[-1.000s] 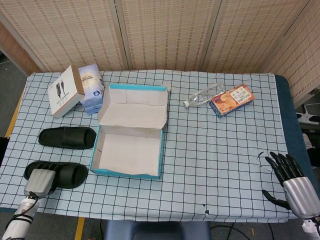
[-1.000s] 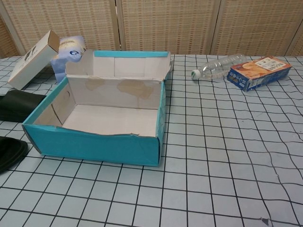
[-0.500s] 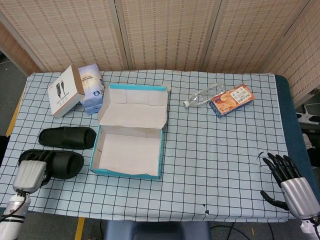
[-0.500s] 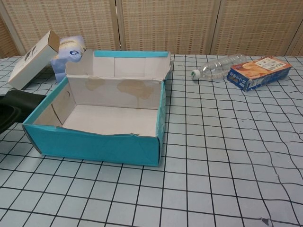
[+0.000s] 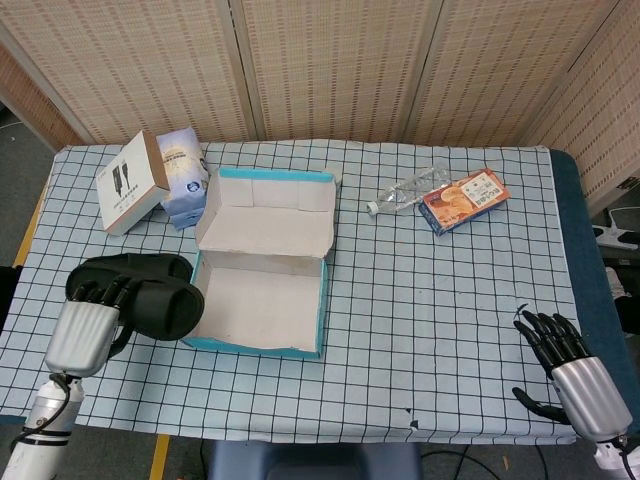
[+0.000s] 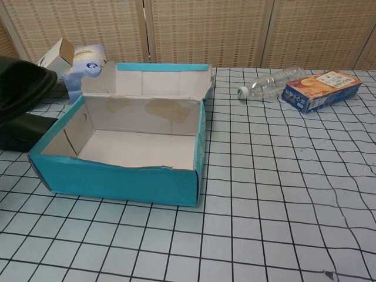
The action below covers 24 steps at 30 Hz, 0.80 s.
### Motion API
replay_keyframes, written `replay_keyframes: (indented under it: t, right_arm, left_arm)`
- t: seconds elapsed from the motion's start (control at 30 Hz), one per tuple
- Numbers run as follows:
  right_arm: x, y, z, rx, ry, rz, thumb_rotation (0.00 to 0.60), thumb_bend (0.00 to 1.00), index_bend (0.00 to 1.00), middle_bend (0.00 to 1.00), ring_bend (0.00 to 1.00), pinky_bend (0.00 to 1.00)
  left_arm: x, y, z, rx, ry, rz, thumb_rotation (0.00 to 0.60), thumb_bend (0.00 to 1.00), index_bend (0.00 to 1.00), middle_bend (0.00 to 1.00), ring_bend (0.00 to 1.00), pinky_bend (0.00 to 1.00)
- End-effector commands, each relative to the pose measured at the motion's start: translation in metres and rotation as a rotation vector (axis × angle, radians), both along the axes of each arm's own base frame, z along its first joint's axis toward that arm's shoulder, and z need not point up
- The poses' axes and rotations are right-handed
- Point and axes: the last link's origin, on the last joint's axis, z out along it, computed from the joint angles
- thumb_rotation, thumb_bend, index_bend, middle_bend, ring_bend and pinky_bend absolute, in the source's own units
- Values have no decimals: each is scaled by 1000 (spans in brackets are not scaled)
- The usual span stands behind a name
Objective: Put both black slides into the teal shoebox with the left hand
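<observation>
My left hand [image 5: 85,332] grips one black slide [image 5: 160,306] and holds it lifted above the table, its toe end over the left wall of the teal shoebox [image 5: 256,349]. In the chest view this slide [image 6: 19,87] hangs at the far left, above the box's left wall [image 6: 59,126]. The other black slide [image 6: 23,133] lies flat on the table left of the box, and the head view shows only its far edge [image 5: 120,263] past the lifted one. The box [image 6: 117,179] stands open, lid flipped back, nothing inside. My right hand [image 5: 568,368] is open at the table's right front edge.
A white carton [image 5: 130,180] and a blue-white pack [image 5: 183,168] stand behind the slides at the back left. A plastic bottle [image 5: 408,190] and an orange snack box [image 5: 463,198] lie at the back right. The checked cloth [image 5: 430,320] covers the table.
My left hand has lifted the near slide off the table and carried it up and rightward to the box's left wall. The right hand has drifted slightly to the left.
</observation>
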Motion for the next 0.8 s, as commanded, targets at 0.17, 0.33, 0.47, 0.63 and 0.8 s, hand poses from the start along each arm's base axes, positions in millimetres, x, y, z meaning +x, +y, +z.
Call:
replay_keyframes:
  t: [0.17,0.33,0.47,0.63,0.8]
  right_arm:
    - [-3,-4,2,17,-16,-9,528,153,0,0,0,0]
    - [-5,-7,1,42,-32,-18,529,153,0,0,0,0]
    - [-7,-9,2,55,-47,-25,528,152,0,0,0,0]
    - [-7,-9,4,66,-61,-21,528,152,0,0,0,0]
    - [-8,-8,6,63,-69,-20,528,153,0,0,0,0]
  left_arm:
    - [98,24,-52,-104,-33,-151,600,383,487,607,453,312]
    - [137,27,-86,-149,-23,-195,600,380,492,616,471,337]
    - [155,29,-110,-189,-6,-183,600,380,491,614,471,338]
    - [165,35,-132,-216,14,-171,600,381,491,613,473,341]
    - [165,46,-144,-229,22,-119,600,381,491,623,484,354]
